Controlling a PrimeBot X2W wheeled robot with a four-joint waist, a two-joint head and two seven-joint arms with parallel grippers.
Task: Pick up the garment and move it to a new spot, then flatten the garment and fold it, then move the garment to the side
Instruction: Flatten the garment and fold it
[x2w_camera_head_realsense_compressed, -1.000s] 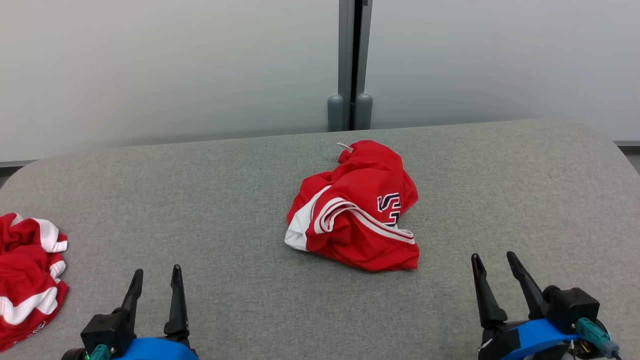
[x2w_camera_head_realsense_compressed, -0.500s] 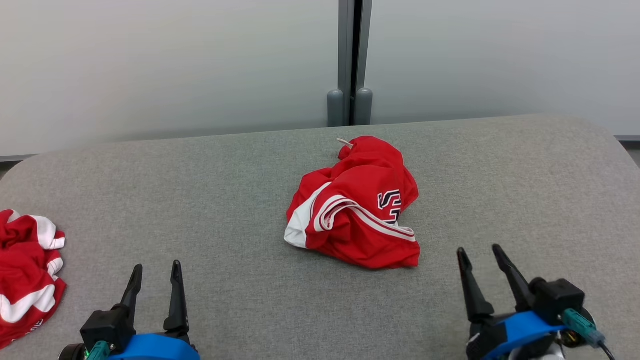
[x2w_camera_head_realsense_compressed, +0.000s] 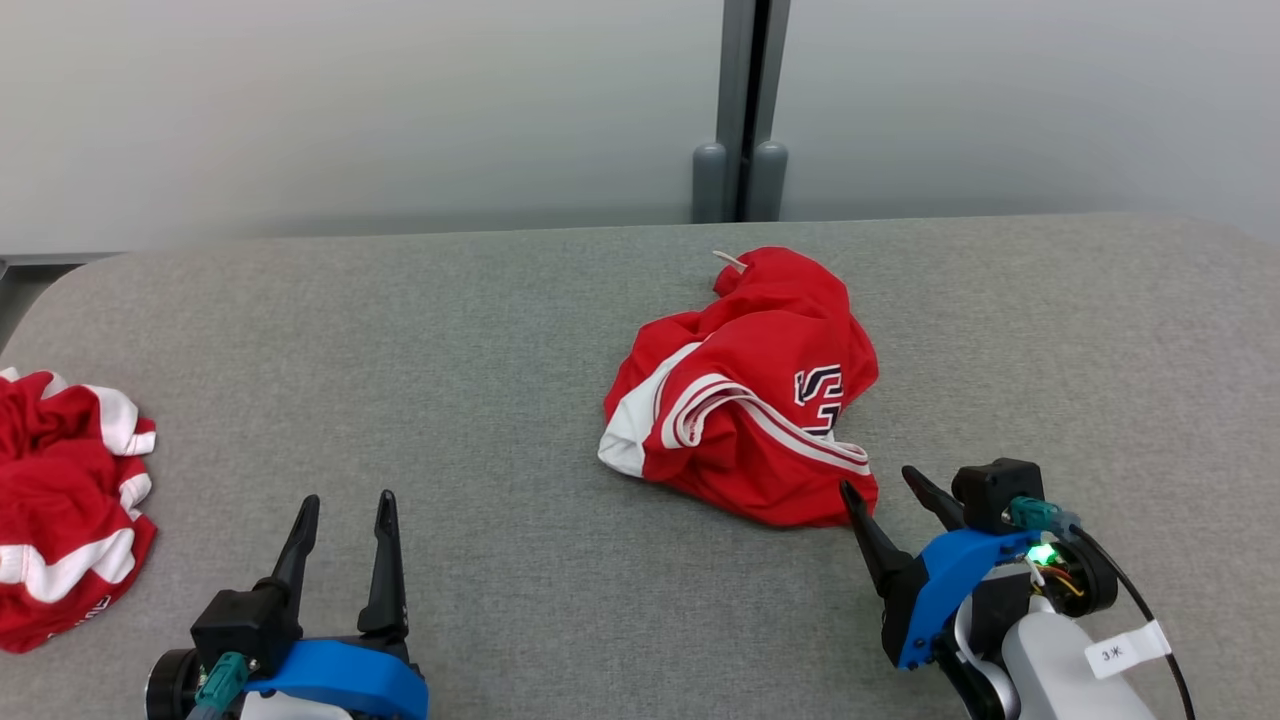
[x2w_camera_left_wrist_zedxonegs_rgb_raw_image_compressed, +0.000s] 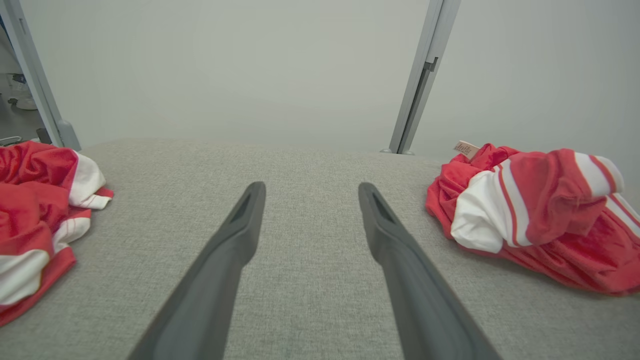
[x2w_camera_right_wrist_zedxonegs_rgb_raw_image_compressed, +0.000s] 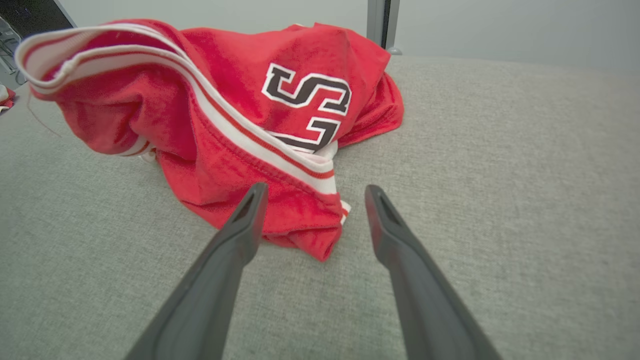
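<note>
Lying crumpled mid-frame, the garment (x2w_camera_head_realsense_compressed: 745, 400) is beside the right end effector (x2w_camera_head_realsense_compressed: 878, 480); it and the left end effector (x2w_camera_head_realsense_compressed: 349, 498) are spread wide, empty.

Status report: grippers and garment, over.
Left gripper, right gripper open, empty. Right at near corner of crumpled red-and-white jersey. Second red-and-white garment far left, not obstructing.

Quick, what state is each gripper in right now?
Left gripper: open, holding nothing.
Right gripper: open, holding nothing, tips near the red garment.

the red garment (x2w_camera_right_wrist_zedxonegs_rgb_raw_image_compressed: 215, 100) shows a dark "s" (x2w_camera_right_wrist_zedxonegs_rgb_raw_image_compressed: 307, 92) above a half-hidden character; the white tag (x2w_camera_head_realsense_compressed: 1120, 652) on the right arm (x2w_camera_head_realsense_compressed: 1045, 668) reads roughly "3ж".
</note>
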